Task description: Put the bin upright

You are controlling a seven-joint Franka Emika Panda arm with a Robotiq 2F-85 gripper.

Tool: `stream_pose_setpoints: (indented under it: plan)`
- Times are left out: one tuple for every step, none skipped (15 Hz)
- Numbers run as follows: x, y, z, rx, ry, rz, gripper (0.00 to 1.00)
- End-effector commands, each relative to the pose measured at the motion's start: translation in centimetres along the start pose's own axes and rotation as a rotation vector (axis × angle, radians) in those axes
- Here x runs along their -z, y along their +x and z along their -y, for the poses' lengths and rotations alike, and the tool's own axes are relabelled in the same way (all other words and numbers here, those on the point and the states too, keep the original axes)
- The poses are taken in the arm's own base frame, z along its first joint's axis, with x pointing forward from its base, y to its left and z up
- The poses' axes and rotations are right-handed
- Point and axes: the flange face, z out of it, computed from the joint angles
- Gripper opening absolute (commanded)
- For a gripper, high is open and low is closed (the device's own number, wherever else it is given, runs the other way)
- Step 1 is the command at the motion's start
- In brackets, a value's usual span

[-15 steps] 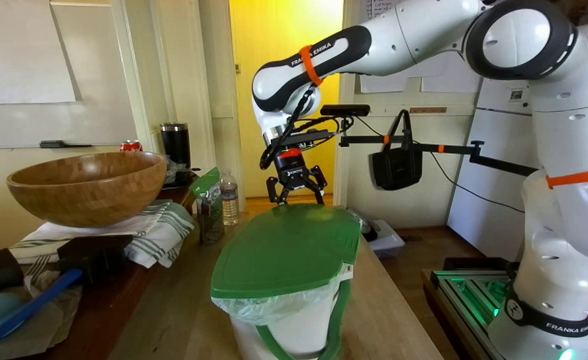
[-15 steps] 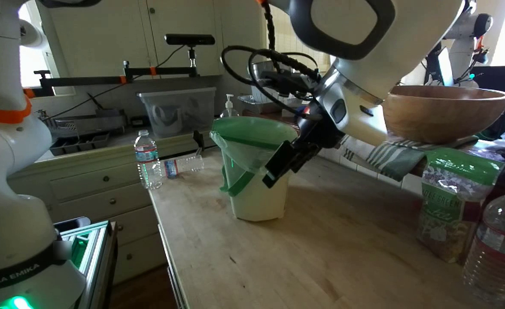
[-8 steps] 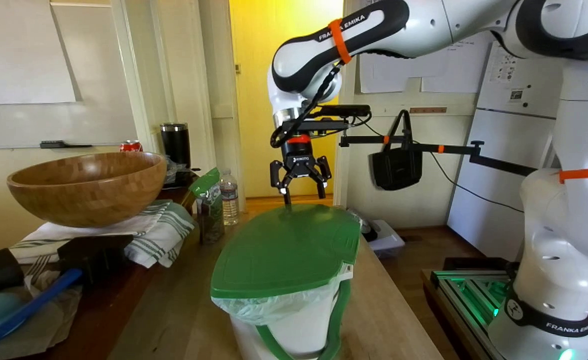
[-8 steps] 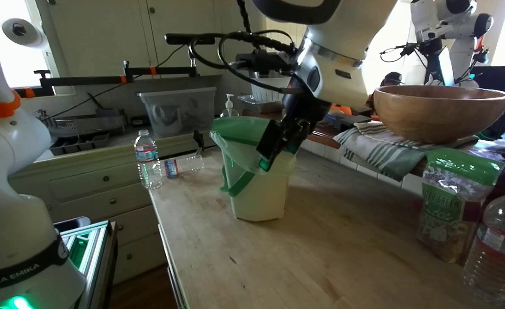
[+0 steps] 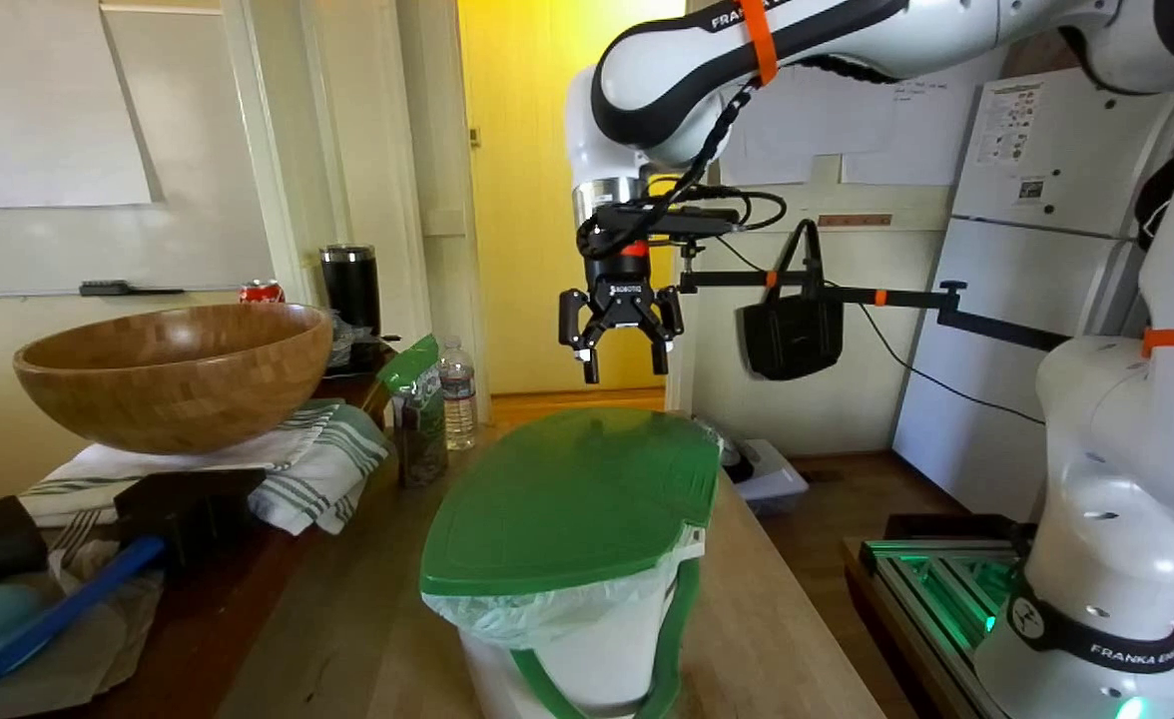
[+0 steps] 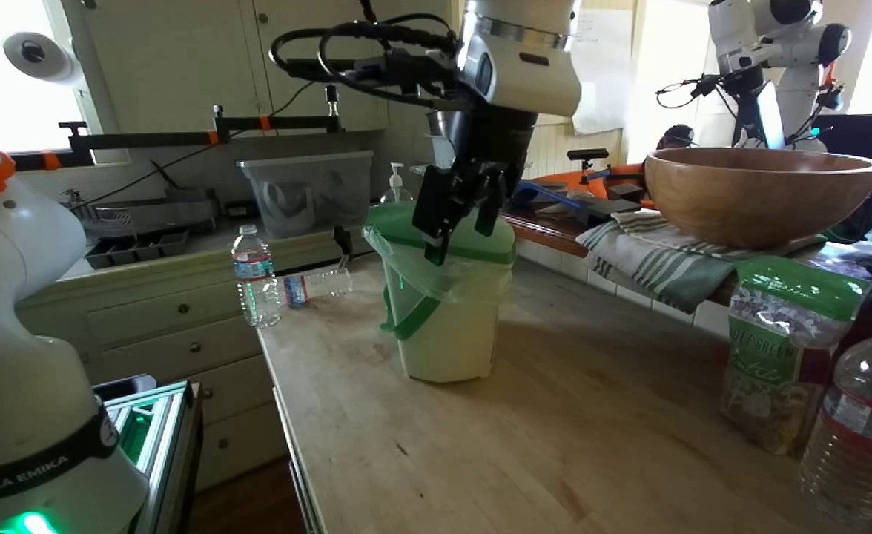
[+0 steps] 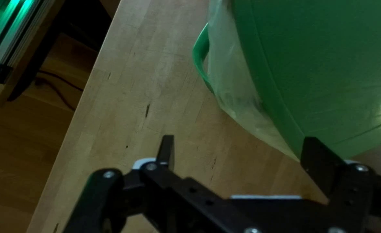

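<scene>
The white bin [image 5: 577, 674] with its green lid [image 5: 572, 499] stands upright on the wooden counter. A clear liner bag hangs out from under the lid, and a green handle [image 5: 679, 639] hangs at the side. The bin also shows upright in an exterior view [image 6: 447, 341]. My gripper [image 5: 626, 369] is open and empty, above the counter beside the bin and apart from it. In an exterior view the gripper [image 6: 461, 241] overlaps the bin's upper part. In the wrist view the jaws are wide apart over bare wood, with the lid [image 7: 323, 64] at the upper right.
A wooden bowl [image 5: 178, 374] sits on a striped towel [image 5: 317, 459] at the side. A green bag [image 6: 792, 356] and a water bottle [image 6: 862, 423] stand on the counter. An upright bottle [image 6: 255, 278] and a lying bottle [image 6: 317, 286] are near the counter's edge.
My gripper has risen from low behind the bin to above lid height and turned from tilted to nearly vertical. It stays open. The bin has not moved.
</scene>
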Motion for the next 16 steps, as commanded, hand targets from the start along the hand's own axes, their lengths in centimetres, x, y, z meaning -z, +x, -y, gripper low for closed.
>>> stream_pose_setpoints:
  plan:
    - [0.3,-2.7,-0.2,0.056,-0.019,-0.095,1.0]
    - [0.4,-3.4,0.0,0.073,-0.029,-0.11,1.0]
    - [0.3,-4.0,0.2,0.098,-0.042,-0.121,1.0]
    - [0.3,-4.6,0.4,0.112,-0.052,-0.129,1.0]
    - [0.3,-5.2,0.6,0.132,-0.063,-0.14,1.0]
    - [0.2,-5.9,0.8,0.148,-0.073,-0.151,1.0]
    - [0.3,-6.5,1.0,0.164,-0.08,-0.166,1.0]
    - [0.3,-7.0,1.2,0.183,-0.086,-0.181,1.0]
    - [0.4,-7.6,1.4,0.199,-0.089,-0.199,1.0]
    - [0.5,-8.2,1.5,0.217,-0.092,-0.216,1.0]
    - [0.7,-8.7,1.6,0.237,-0.093,-0.233,1.0]
    - [0.8,-9.3,1.7,0.251,-0.091,-0.248,1.0]
    - [0.9,-9.7,1.7,0.27,-0.101,-0.261,1.0]
    - [1.2,-10.0,1.8,0.277,-0.105,-0.275,1.0]
    - [1.3,-10.4,1.8,0.281,-0.098,-0.283,1.0]
    - [1.5,-10.8,1.8,0.29,-0.09,-0.29,1.0]
